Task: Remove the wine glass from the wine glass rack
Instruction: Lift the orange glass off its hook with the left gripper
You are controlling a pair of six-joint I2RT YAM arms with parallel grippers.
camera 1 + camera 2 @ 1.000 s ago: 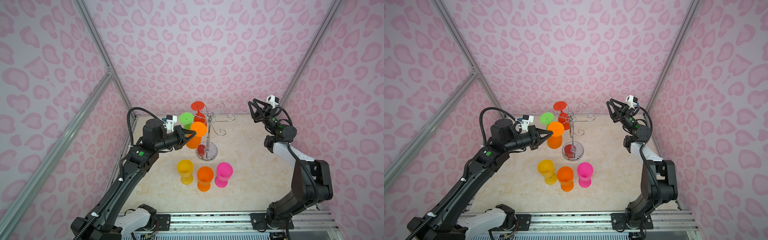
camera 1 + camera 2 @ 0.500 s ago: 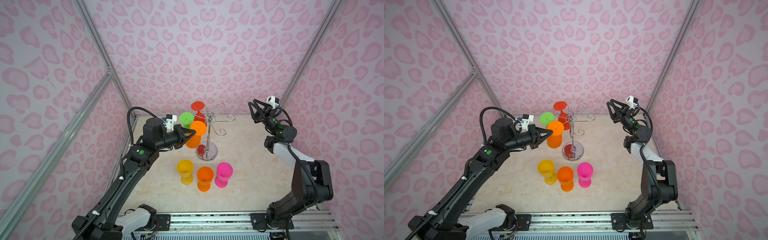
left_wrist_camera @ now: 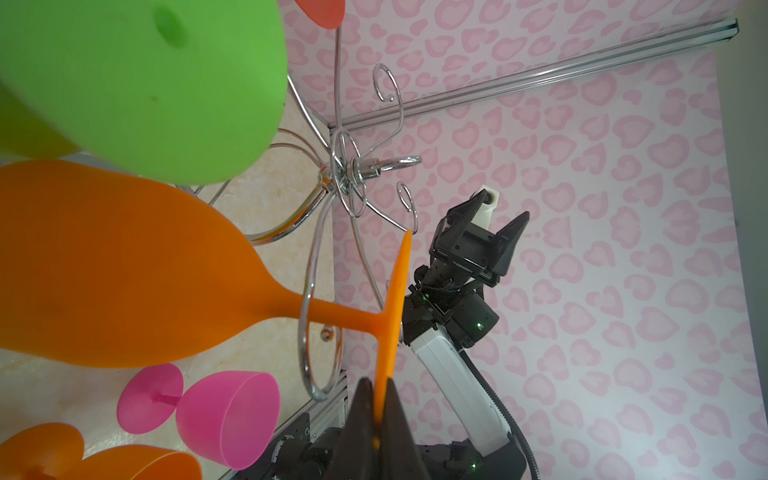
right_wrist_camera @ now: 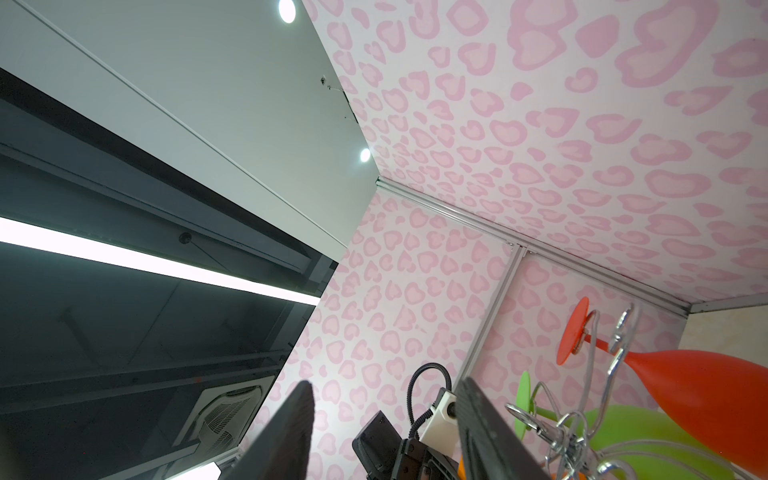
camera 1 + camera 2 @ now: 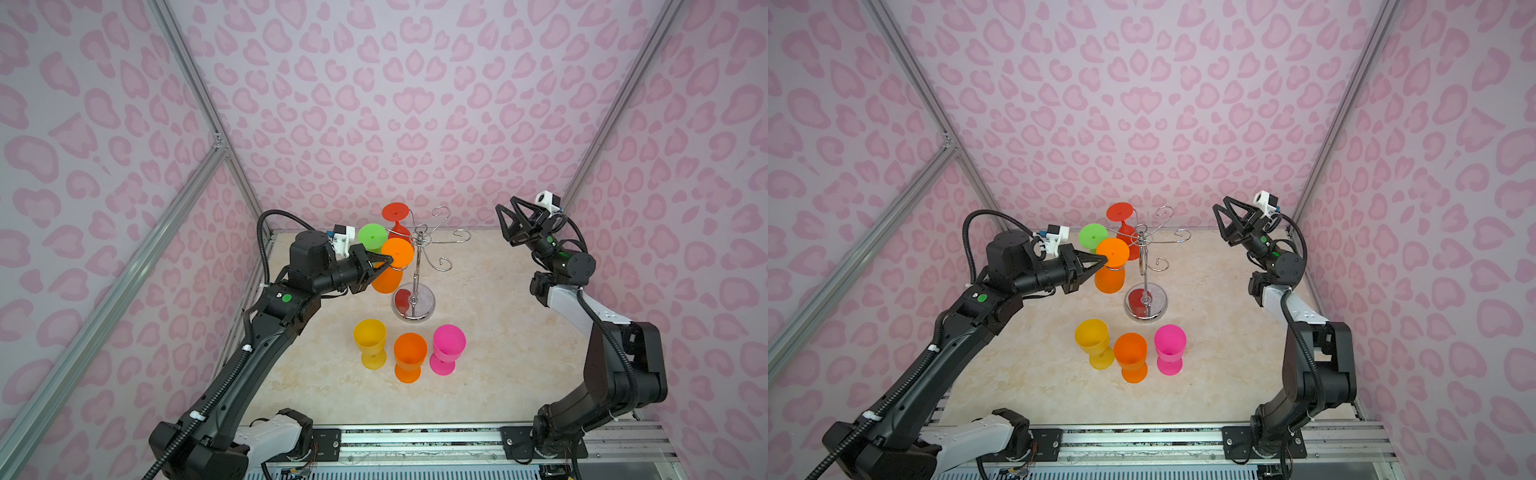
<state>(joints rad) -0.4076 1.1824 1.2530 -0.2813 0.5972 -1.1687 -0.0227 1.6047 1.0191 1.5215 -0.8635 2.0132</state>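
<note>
The chrome wine glass rack (image 5: 413, 301) (image 5: 1146, 306) stands mid-table in both top views. An orange wine glass (image 5: 386, 280) (image 5: 1109, 280) hangs bowl-down from one of its hook arms. In the left wrist view the orange wine glass (image 3: 104, 266) has its stem inside the wire loop. My left gripper (image 5: 388, 261) (image 5: 1105, 261) (image 3: 376, 386) is shut on the rim of that glass's foot. A green glass (image 5: 372, 236) and a red glass (image 5: 395, 212) hang on other arms. My right gripper (image 5: 505, 204) (image 5: 1221, 203) (image 4: 384, 390) is open, raised at the right, and holds nothing.
On the table in front of the rack, three glasses stand upright: yellow (image 5: 370, 336), orange (image 5: 410, 351) and pink (image 5: 449, 343). Pink patterned walls close in on three sides. A metal rail (image 5: 415, 436) runs along the front edge.
My right gripper's jaws have spread wider. The left gripper stays pinched on the orange glass's foot and has barely moved.
</note>
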